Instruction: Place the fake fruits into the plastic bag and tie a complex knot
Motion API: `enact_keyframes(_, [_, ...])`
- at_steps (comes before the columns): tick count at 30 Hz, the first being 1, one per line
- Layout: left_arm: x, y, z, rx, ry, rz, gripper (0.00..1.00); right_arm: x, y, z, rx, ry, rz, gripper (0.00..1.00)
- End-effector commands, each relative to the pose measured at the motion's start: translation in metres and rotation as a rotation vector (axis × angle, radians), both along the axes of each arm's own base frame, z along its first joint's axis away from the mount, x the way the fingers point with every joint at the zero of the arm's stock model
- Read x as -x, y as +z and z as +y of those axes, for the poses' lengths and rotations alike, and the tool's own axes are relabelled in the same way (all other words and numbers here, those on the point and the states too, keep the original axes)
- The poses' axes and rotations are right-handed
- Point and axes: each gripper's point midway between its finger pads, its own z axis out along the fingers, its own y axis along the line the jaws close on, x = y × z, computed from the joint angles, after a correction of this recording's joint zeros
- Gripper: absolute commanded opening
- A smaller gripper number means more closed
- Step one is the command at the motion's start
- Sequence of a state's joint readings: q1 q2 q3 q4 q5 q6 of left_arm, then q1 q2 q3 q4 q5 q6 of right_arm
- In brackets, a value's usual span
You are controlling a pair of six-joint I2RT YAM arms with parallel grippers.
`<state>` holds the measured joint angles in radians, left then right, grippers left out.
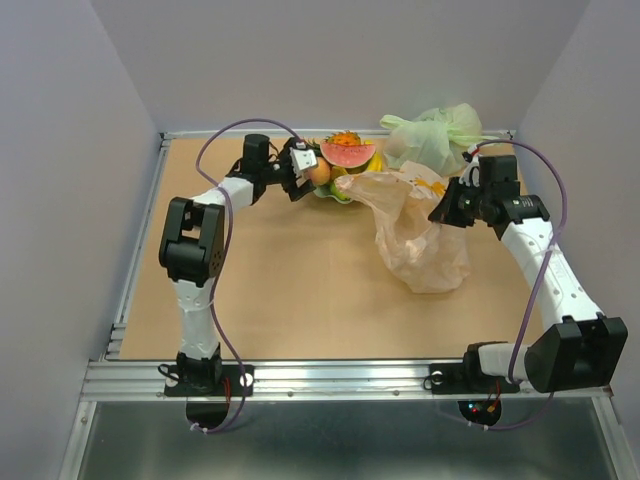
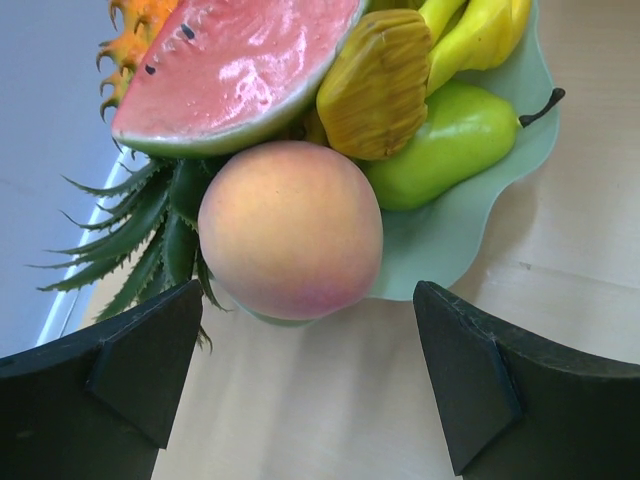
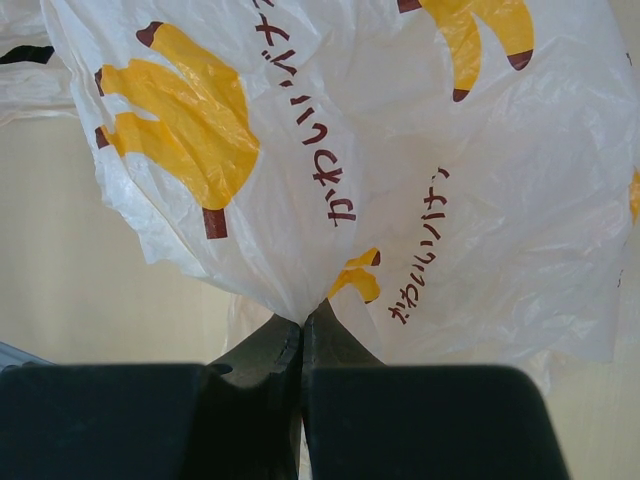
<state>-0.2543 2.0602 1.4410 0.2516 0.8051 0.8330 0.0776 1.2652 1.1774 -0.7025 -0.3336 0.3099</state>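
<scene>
Right gripper (image 3: 302,335): jaws fully closed, pinching a fold of the plastic bag (image 1: 420,245) at its upper right edge. Bag sits slumped on the table (image 1: 280,300), right of centre. Further back, left gripper (image 2: 310,315): jaws wide apart, holding nothing. Peach (image 2: 290,230) is just ahead of the gap, clear of both fingers. Fake fruits (image 1: 340,165) all in the pale green bowl (image 2: 450,250) at far centre: peach, watermelon slice (image 2: 240,70), bananas (image 2: 470,30), green pear (image 2: 450,140). Green knotted bag (image 1: 435,135) at the far edge.
</scene>
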Motion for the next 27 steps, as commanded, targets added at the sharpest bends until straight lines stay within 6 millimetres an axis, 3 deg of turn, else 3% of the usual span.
enact_keyframes(1, [-0.011,0.038,-0.014,0.056,-0.041,-0.104,0.99,-0.019,0.033,-0.003,0.007,-0.006,-0.116,0.00])
enact_keyframes(12, [-0.021,0.034,-0.028,0.072,-0.049,-0.092,0.99,-0.021,0.032,-0.004,0.011,-0.006,-0.116,0.00])
enact_keyframes(22, [-0.031,0.024,-0.029,0.058,-0.028,-0.086,0.98,-0.023,0.029,-0.003,0.011,-0.005,-0.106,0.01])
enact_keyframes(27, [-0.027,0.018,-0.029,0.044,-0.043,-0.063,0.86,-0.024,0.030,-0.004,0.011,-0.007,-0.111,0.00])
